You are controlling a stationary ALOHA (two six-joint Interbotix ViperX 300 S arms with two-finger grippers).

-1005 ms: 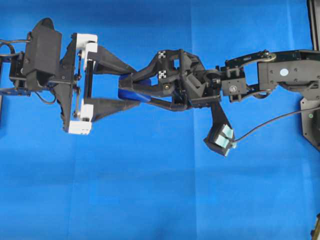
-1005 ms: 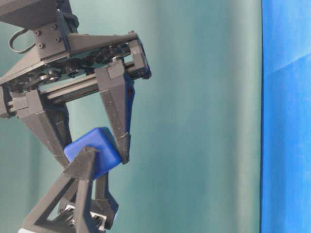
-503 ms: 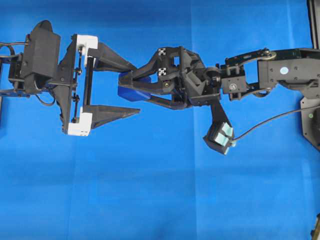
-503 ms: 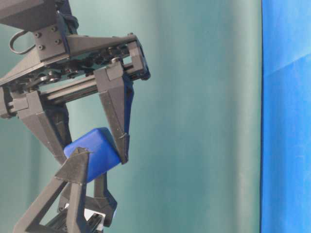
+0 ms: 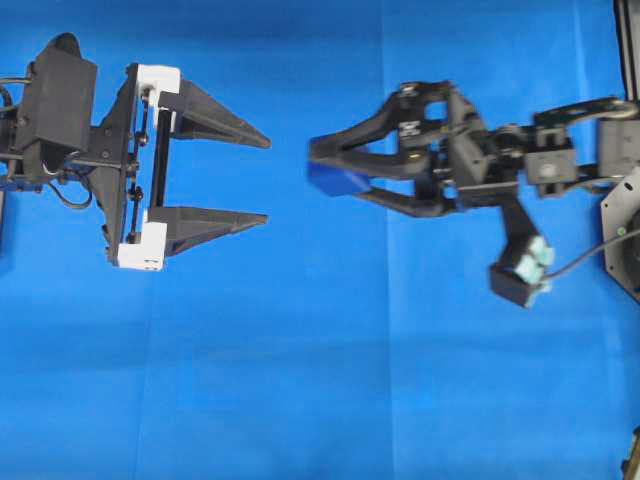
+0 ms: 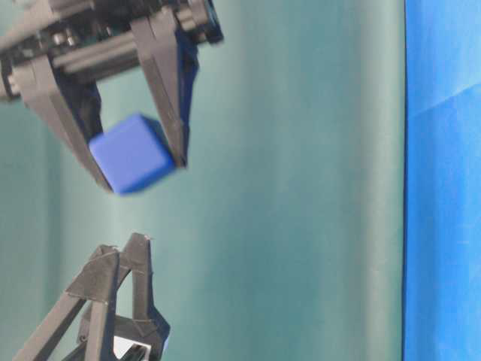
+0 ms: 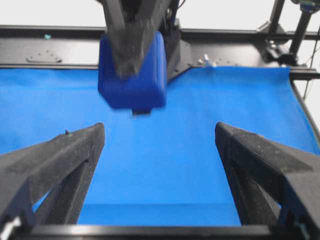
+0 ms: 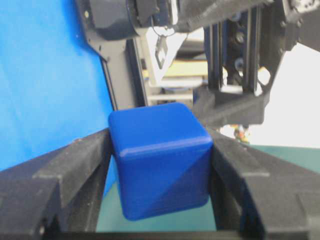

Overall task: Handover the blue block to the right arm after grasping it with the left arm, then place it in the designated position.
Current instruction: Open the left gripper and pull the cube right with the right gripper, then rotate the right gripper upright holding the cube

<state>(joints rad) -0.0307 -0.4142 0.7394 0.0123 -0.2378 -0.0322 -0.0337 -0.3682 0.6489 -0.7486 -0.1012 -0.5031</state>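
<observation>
The blue block (image 5: 336,180) hangs above the cloth, pinched between the two black fingers of the right arm (image 5: 560,160). My right gripper (image 5: 322,170) is shut on it, and the right wrist view shows the blue block (image 8: 160,160) squeezed between both fingers (image 8: 75,170). My left gripper (image 5: 266,178), with white finger mounts, stands wide open to the left, a clear gap away from the cube. From the left wrist, the blue block (image 7: 132,70) floats ahead of the empty left gripper (image 7: 160,132). At table level the blue block (image 6: 133,153) sits above the left fingertips (image 6: 135,244).
Bright blue cloth (image 5: 300,380) covers the table. A black frame (image 5: 625,40) runs along the right edge. The right arm's wrist camera (image 5: 520,270) hangs below its forearm. A teal backdrop (image 6: 301,180) fills the table-level view.
The left gripper opened fully, let go of the block and drew back left. The right gripper pulled away to the right with the block, leaving a gap between the two.
</observation>
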